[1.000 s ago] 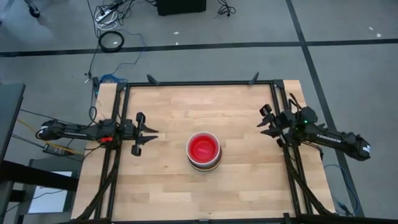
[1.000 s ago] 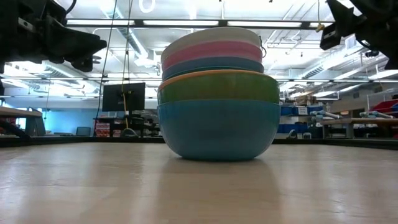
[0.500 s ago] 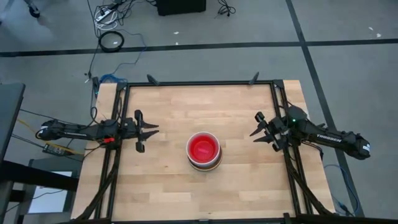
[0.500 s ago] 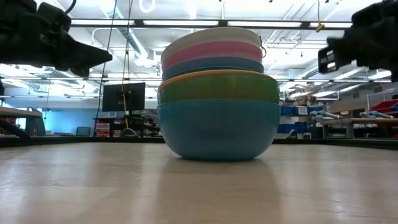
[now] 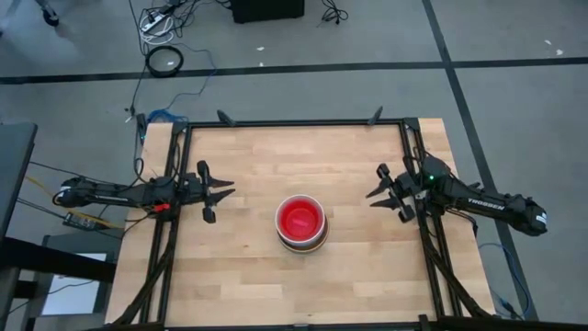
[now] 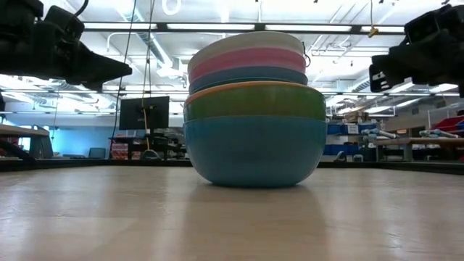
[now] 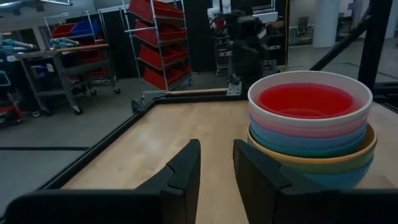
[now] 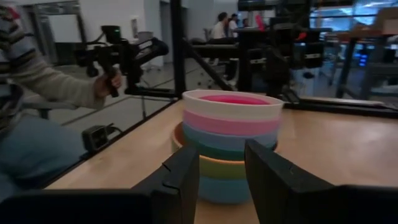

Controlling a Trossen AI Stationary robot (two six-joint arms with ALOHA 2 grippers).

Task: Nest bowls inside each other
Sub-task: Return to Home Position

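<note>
The left gripper point(image 7: 216, 149) hovers with fingers slightly apart and empty; the stack of nested bowls point(image 5: 301, 221) stands ahead and to the right of it, well apart, on the table point(image 5: 257, 156). The right gripper point(image 8: 222, 152) faces the stack from the far side, likewise parted and empty. The nesting looks finished, so I judge this the retreat to rest: both arms need only pull away from the stack.

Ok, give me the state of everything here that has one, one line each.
Bowl stack: nested, upright, in the middle of the table, untouched.
Red bowl: innermost, empty.
Teal bowl: outermost, bottom on the table.
Left claw: open, empty, above the table's left side.
Right claw: open, empty, above the table's right side.
</note>
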